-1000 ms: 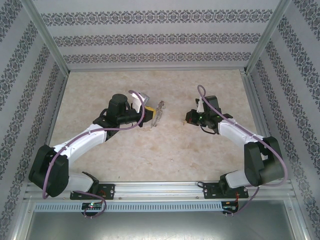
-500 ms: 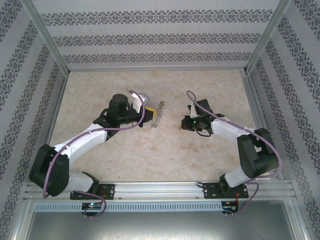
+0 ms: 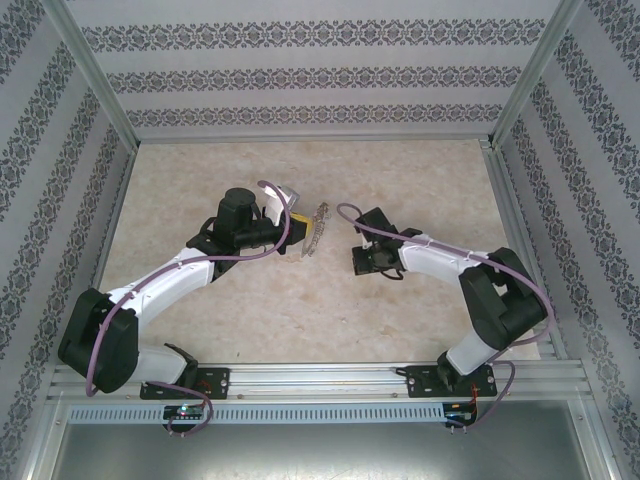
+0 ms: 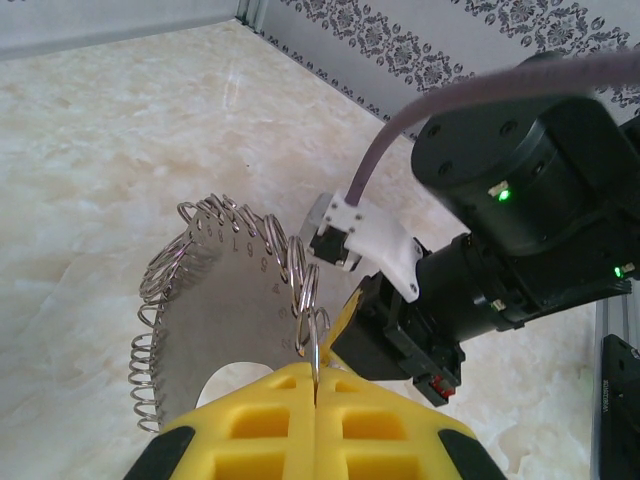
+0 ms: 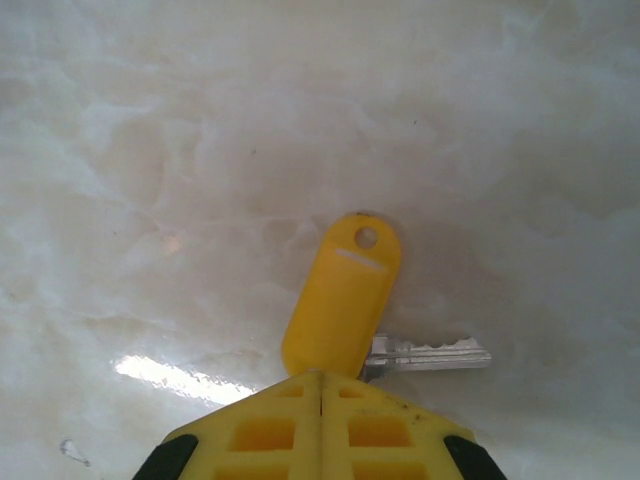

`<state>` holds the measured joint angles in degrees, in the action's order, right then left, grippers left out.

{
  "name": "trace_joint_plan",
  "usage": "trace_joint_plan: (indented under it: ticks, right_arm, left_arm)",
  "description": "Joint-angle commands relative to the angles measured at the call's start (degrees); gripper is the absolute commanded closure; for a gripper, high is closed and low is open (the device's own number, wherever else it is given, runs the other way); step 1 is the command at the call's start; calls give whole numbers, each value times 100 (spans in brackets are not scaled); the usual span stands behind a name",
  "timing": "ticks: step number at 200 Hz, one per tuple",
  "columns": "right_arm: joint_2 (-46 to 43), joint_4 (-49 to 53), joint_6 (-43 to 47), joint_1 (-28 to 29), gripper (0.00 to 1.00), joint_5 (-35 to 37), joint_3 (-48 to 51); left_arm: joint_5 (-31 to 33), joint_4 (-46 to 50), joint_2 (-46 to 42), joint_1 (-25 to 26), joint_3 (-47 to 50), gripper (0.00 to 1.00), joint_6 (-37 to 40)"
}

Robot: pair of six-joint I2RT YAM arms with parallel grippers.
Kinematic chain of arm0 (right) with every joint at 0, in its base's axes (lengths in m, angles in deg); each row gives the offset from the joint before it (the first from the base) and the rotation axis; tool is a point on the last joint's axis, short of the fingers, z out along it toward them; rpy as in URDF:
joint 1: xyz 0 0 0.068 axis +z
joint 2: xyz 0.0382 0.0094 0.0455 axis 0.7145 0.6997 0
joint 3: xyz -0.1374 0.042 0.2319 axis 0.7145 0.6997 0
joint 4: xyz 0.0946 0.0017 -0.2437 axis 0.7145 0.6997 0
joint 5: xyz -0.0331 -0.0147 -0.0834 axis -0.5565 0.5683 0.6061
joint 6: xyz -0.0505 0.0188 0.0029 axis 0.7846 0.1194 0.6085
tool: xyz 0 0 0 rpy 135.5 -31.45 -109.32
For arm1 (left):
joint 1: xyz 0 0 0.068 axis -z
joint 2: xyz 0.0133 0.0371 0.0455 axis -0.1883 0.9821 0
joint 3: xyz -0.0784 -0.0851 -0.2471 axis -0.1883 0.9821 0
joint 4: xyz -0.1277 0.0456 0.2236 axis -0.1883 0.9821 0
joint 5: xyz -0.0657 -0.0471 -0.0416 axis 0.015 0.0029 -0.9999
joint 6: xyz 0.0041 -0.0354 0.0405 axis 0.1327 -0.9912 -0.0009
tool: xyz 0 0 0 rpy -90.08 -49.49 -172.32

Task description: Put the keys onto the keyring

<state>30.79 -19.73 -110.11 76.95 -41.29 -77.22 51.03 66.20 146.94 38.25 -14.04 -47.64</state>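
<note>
Left arm (image 3: 160, 280) reaches toward 3 o'clock, left claw (image 3: 303, 236) pinched closed. Right arm (image 3: 450, 262) reaches toward 9 o'clock, right claw (image 3: 356, 261) pinched closed. The claws face each other, near but apart.

One yellow-headed key (image 5: 342, 300), one fringed keyring (image 4: 222, 305)

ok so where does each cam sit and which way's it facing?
Top external: above and behind the bases, looking down on the table; left arm and right arm show whole.
Left wrist: on the left arm, looking along the shut left gripper at the keyring it clamps, right arm's wrist beyond.
Right wrist: on the right arm, looking down at the table past the shut right gripper pinching the key.
Shared: top external and left wrist both show the keyring and right arm.
</note>
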Motion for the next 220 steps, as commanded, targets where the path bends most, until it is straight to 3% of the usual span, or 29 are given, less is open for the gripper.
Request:
trace_joint_plan:
  ticks: [1, 47, 104, 166, 220]
  right_arm:
    - [169, 123, 29, 133, 100, 369, -172]
    - [251, 77, -41, 266, 100, 383, -136]
    - [233, -9, -74, 262, 79, 304, -101]
    - [279, -68, -111, 266, 79, 110, -100]
    - [158, -77, -162, 266, 70, 40, 51]
  left_arm:
    - [-82, -356, -59, 60, -4, 100, -78]
    - [-82, -372, -74, 56, 2, 100, -86]
    - [-86, -397, -48, 60, 6, 100, -87]
    - [-64, -391, -79, 55, 22, 100, -78]
    - [-73, -409, -87, 61, 26, 100, -87]
